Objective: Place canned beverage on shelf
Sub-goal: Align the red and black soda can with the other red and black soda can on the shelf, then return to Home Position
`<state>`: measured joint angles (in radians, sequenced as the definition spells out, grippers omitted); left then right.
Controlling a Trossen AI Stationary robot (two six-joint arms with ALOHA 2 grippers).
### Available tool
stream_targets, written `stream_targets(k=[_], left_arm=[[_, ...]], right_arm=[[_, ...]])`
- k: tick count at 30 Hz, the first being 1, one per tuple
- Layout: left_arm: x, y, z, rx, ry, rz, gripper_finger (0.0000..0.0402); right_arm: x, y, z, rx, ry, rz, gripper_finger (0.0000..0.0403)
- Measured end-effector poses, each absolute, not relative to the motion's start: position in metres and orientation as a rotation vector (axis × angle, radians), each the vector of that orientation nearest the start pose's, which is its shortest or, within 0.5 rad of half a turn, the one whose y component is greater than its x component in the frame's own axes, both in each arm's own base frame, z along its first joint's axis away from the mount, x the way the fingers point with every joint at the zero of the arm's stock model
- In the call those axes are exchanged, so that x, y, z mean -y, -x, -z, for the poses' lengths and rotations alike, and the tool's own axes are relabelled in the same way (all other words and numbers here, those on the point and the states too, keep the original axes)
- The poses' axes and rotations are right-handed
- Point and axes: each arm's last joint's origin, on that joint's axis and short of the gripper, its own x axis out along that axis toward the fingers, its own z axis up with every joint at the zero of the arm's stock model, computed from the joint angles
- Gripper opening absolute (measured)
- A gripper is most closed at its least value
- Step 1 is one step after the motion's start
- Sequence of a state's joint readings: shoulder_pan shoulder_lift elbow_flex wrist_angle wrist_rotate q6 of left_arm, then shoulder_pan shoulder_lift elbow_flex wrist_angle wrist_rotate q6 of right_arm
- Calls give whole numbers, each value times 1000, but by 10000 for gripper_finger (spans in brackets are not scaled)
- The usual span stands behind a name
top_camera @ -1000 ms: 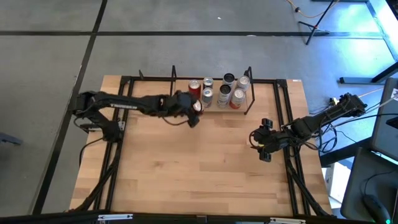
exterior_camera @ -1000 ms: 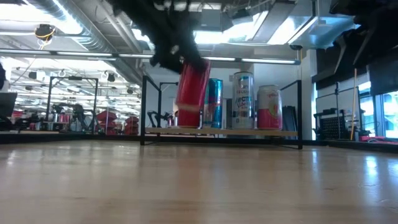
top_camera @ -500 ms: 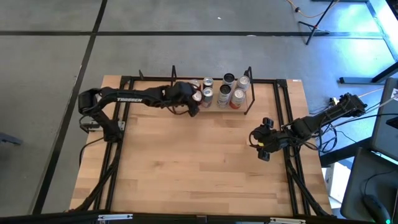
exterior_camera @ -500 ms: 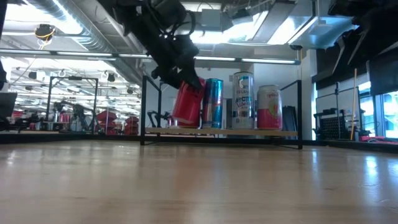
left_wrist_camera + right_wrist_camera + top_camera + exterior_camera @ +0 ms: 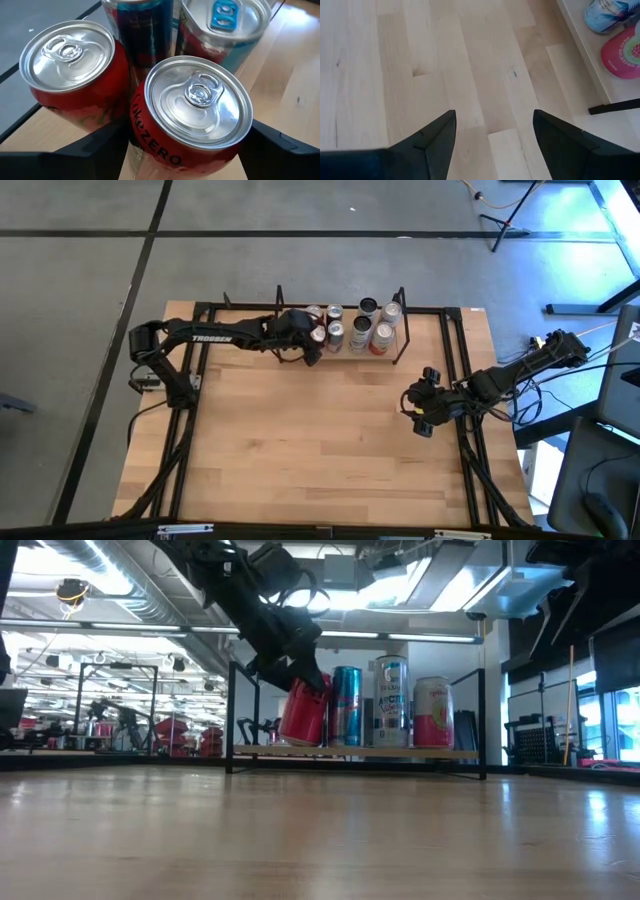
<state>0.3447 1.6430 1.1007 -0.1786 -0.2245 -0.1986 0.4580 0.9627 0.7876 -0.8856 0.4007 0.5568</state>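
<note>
Two arms: the right gripper (image 5: 424, 416) waits agape, empty, near the right edge. Farther back, the left gripper (image 5: 312, 343) clamps the tilted red can (image 5: 303, 711) over the shelf (image 5: 360, 751) — level it, then lower without nudging neighbouring cans (image 5: 390, 701).

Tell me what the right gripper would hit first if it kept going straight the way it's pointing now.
Most likely the bare wooden tabletop. The right gripper is open and tilted down at empty boards; the shelf with its cans sits off to one side, probably out of its line.
</note>
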Motion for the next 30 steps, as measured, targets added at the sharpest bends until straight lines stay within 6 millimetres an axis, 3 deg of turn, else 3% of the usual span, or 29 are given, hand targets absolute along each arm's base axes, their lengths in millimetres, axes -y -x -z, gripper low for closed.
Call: stream_targets(k=[22, 30], left_arm=[[-126, -328, -229, -700, 138, -631, 370], [-121, -315, -260, -604, 136, -631, 367]], right_arm=[[-64, -155, -254, -937, -76, 206, 250], [-64, -154, -254, -943, -73, 204, 250]])
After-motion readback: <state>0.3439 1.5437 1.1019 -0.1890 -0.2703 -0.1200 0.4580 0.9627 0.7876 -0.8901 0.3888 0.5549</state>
